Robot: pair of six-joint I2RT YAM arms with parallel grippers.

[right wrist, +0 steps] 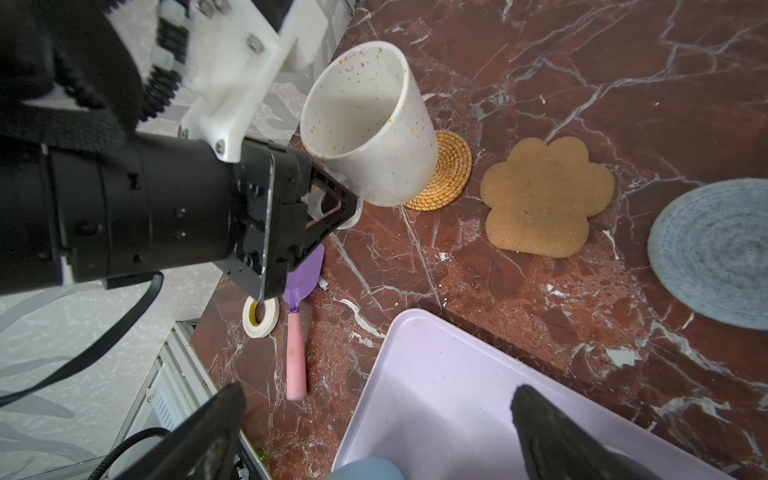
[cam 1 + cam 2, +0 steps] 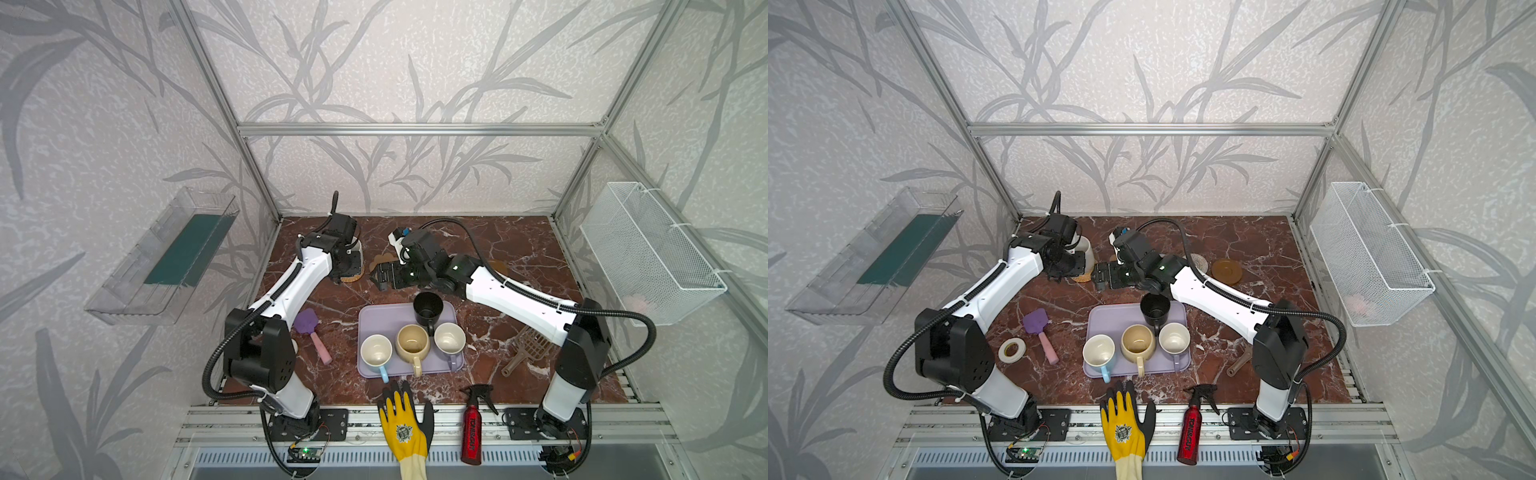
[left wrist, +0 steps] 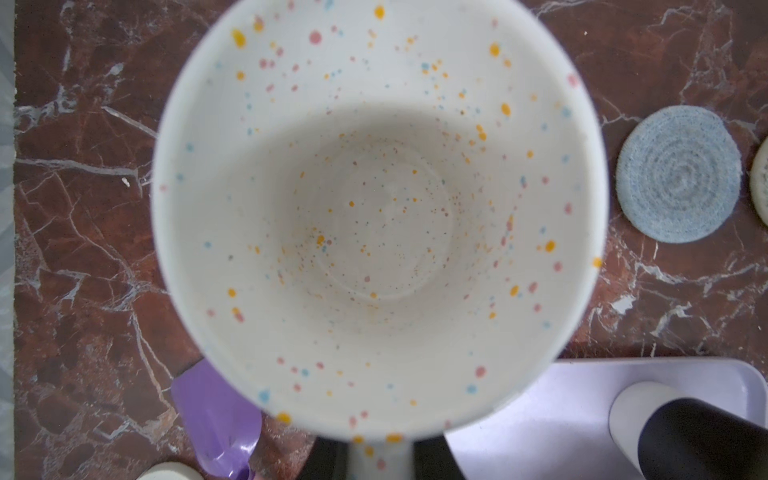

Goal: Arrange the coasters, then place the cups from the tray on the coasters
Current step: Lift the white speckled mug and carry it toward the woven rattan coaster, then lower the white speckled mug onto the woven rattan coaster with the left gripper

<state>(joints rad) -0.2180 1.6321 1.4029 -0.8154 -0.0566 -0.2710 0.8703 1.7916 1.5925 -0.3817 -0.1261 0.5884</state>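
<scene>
Rattan coaster (image 1: 451,166) under speckled mug (image 1: 365,124), left fingers (image 1: 332,199) gripping handle (image 1: 352,220), right fingers (image 1: 548,428) wide, paw coaster (image 1: 544,195) beside.

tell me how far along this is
Done: five coasters lie in a row: rattan, paw, grey-blue, cream, amber. In hand: the left end effector is shut on the handle of the speckled mug, holding it tilted over the rattan coaster. To do: black, blue, beige and lavender mugs sit on the tray; the right end effector hangs open near it.
</scene>
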